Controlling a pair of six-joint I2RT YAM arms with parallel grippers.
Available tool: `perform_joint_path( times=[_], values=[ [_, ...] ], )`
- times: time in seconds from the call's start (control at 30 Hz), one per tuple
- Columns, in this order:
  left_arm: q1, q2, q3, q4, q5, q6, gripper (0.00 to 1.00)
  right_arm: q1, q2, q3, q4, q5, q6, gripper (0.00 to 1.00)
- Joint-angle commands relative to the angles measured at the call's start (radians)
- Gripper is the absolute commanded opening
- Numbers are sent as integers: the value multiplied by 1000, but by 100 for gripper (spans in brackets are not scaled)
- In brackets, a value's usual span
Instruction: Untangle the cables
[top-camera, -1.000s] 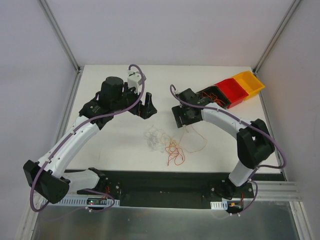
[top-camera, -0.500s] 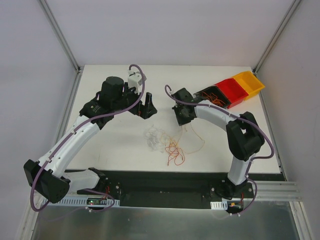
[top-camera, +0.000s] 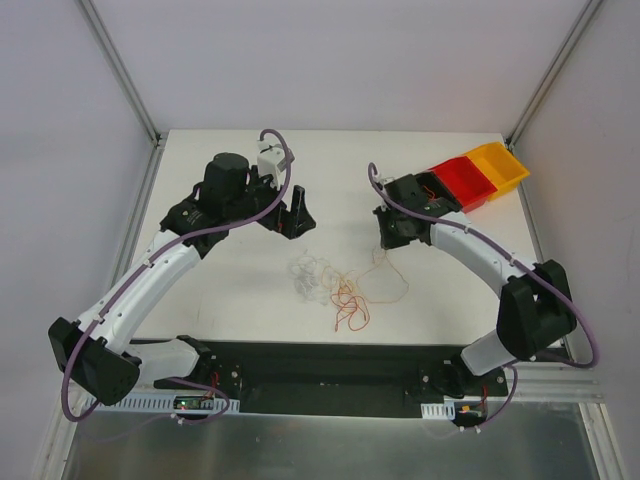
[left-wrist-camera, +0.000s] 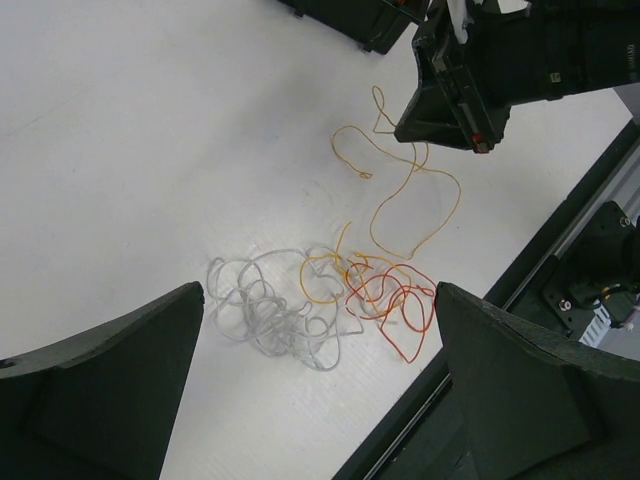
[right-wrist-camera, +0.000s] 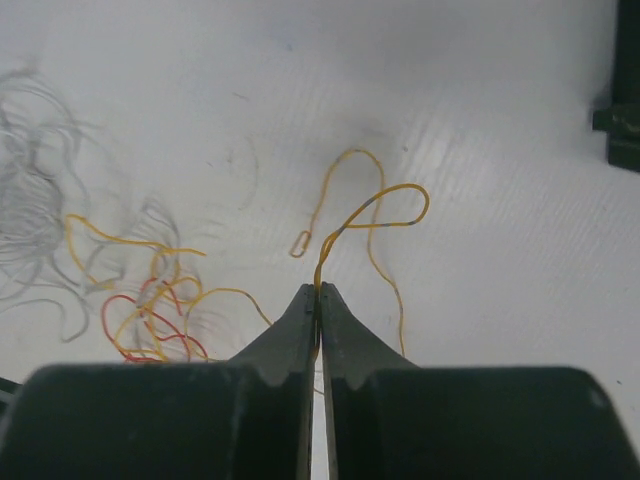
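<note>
The cables (top-camera: 335, 287) lie tangled on the white table near its front edge: whitish strands (left-wrist-camera: 262, 308) on the left, orange-red ones (left-wrist-camera: 402, 305) on the right, and yellow ones between. A long yellow cable (right-wrist-camera: 385, 205) loops away from the tangle, and my right gripper (right-wrist-camera: 318, 292) is shut on it. That gripper (top-camera: 388, 240) hangs up and to the right of the tangle. My left gripper (top-camera: 289, 219) is wide open, poised above and behind the tangle with nothing between its fingers (left-wrist-camera: 110, 390).
Three bins stand in a row at the back right: a black bin (top-camera: 428, 190) holding some orange wire, a red bin (top-camera: 466, 180) and a yellow bin (top-camera: 502, 165). A black rail (top-camera: 320, 365) runs along the table's near edge.
My right gripper has shut on the yellow cable and moved to the right, drawing that strand away from the tangle. The left arm has not moved.
</note>
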Motion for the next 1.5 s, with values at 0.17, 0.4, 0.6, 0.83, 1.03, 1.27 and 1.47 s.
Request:
perform_joint_path(
  times=[0.17,0.4,0.6,0.83,1.03,1.27,1.47],
  values=[
    [9,11,0,26,16,1,99,-88,89,-96,74,-22,-22,19],
    [9,12,0,26,14,1,99,-91,106,-92,55,-9,-25,53],
    [9,9,1,28,25,-1,99,-106,136,-104,45,-26,-33,66],
    [9,6,1,28,25,1,99,-114,176,-109,63,-51,-19,44],
    [9,2,3,28,31,-1,99,-112,191,-116,72,-34,-20,34],
    [9,-11,4,26,37,-2,99,-114,179,-104,60,-31,-26,6],
    [9,-28,4,28,42,-6,99,-114,48,-57,14,-4,-13,1]
  ],
)
